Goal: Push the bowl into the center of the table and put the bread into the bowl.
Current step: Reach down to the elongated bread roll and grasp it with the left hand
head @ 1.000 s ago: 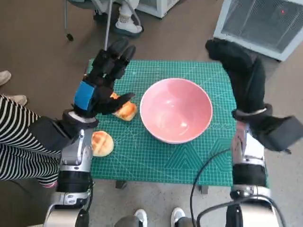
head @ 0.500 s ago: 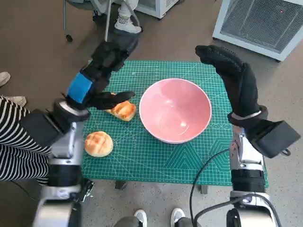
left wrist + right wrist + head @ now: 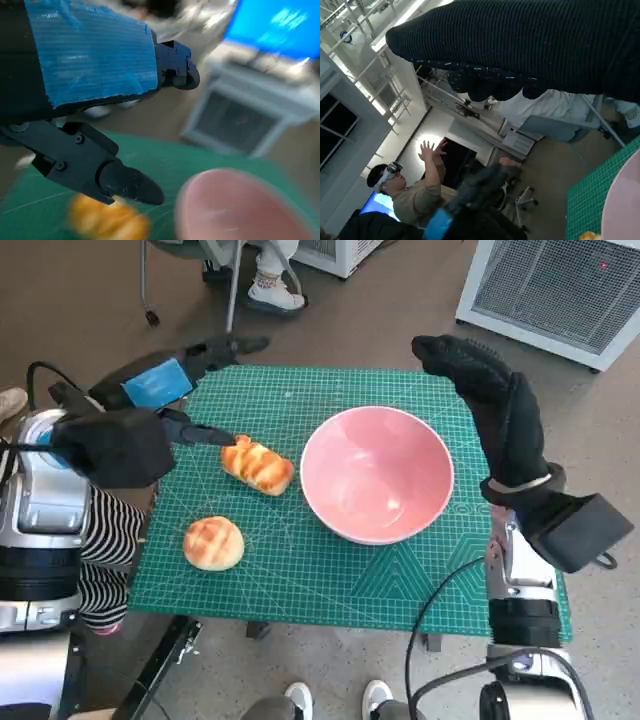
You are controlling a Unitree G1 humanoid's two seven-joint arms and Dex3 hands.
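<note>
The pink bowl (image 3: 376, 473) stands empty near the middle of the green mat (image 3: 330, 570), a little to the right. A long golden bread (image 3: 257, 465) lies just left of the bowl, and a round bun (image 3: 213, 542) lies nearer the front left. My left hand (image 3: 175, 380) hovers over the mat's far left edge with fingers spread and nothing in it; the left wrist view shows its thumb (image 3: 120, 180) above the blurred bread (image 3: 107, 220) and bowl (image 3: 240, 207). My gloved right hand (image 3: 490, 400) is raised beside the bowl's right rim, holding nothing.
A white appliance with a grille (image 3: 560, 290) stands on the floor beyond the table's right corner. A chair and a person's foot (image 3: 270, 290) are behind the table. A person (image 3: 405, 195) with raised hands appears in the right wrist view.
My left arm has swung out to the left and the hand has drawn back from the long bread to the mat's left edge. The right hand has barely moved.
</note>
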